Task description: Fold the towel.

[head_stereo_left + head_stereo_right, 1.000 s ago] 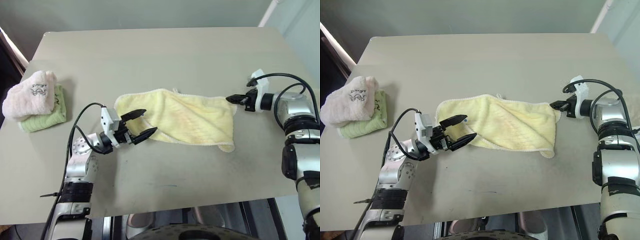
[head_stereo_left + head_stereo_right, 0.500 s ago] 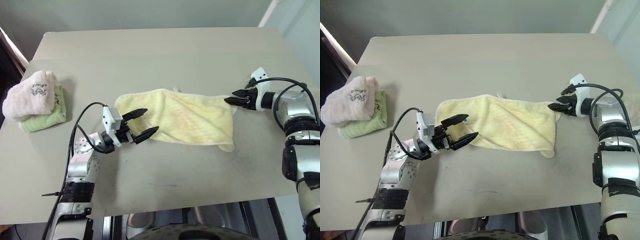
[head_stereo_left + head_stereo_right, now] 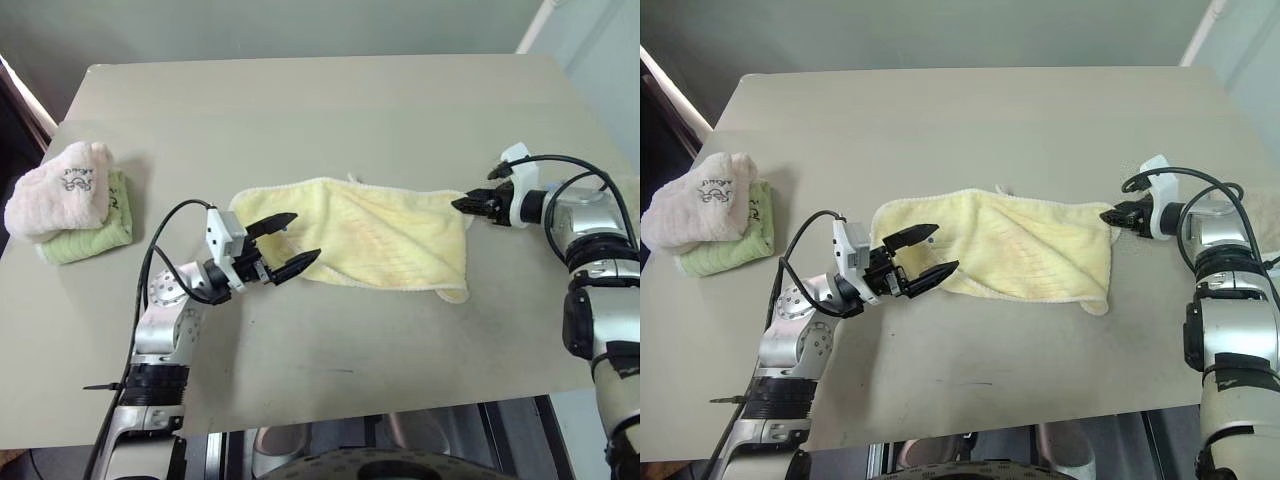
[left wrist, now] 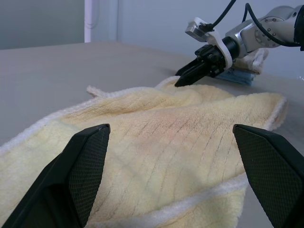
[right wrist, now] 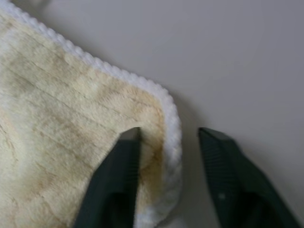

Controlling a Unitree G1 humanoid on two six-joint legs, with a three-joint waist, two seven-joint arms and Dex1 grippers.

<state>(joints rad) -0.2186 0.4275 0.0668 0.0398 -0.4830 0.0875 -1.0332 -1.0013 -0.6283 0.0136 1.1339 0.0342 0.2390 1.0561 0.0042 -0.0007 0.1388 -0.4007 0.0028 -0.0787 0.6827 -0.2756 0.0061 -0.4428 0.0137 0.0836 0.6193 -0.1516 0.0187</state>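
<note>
The pale yellow towel lies spread on the table, its near long side doubled over, its whitish edge showing along the far side. My left gripper hovers open at the towel's left end, fingers pointing along the cloth, nothing between them. My right gripper sits at the towel's far right corner. In the right wrist view its jaws stand a little apart: one finger rests on the cloth, the other on bare table past the stitched edge. The left wrist view shows the towel and the right gripper at its corner.
A pink folded towel on a green one sits at the table's left edge. A beige folded towel on a blue one lies behind my right arm. The grey table reaches beyond the towel on every side.
My right gripper, shut beside the corner a second ago, opened wide, then narrowed with the towel's corner edge between its fingers. The left gripper stayed open in place.
</note>
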